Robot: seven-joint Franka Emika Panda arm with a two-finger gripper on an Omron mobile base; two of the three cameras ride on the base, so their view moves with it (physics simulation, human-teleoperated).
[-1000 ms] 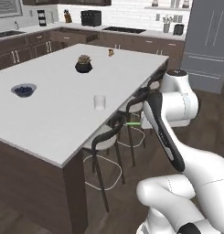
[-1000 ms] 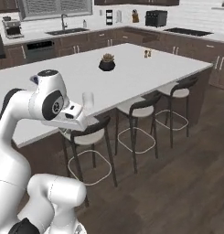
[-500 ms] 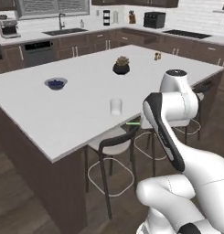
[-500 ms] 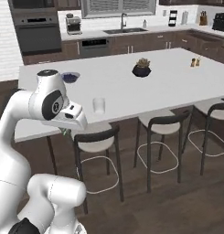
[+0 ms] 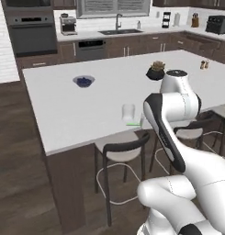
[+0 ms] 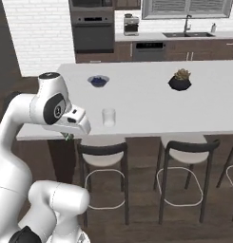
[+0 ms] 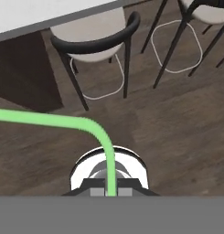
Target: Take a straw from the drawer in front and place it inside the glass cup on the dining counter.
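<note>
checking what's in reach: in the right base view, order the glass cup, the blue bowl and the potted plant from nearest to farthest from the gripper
1. glass cup, near the counter's front edge, just right of the gripper, which holds the straw.
2. blue bowl, farther back on the dining counter.
3. potted plant, far to the right.

You face a kitchen with a dark wood plank floor point(image 5: 22, 183). Black-framed stools point(image 6: 102, 156) with pale seats stand on it. Along the far wall run dark-brown cabinets point(image 5: 132, 46), a sink tap point(image 5: 117, 20) under a shuttered window point(image 5: 111, 5), a built-in oven point(image 6: 93, 31) and white brick point(image 6: 37, 33).
</note>
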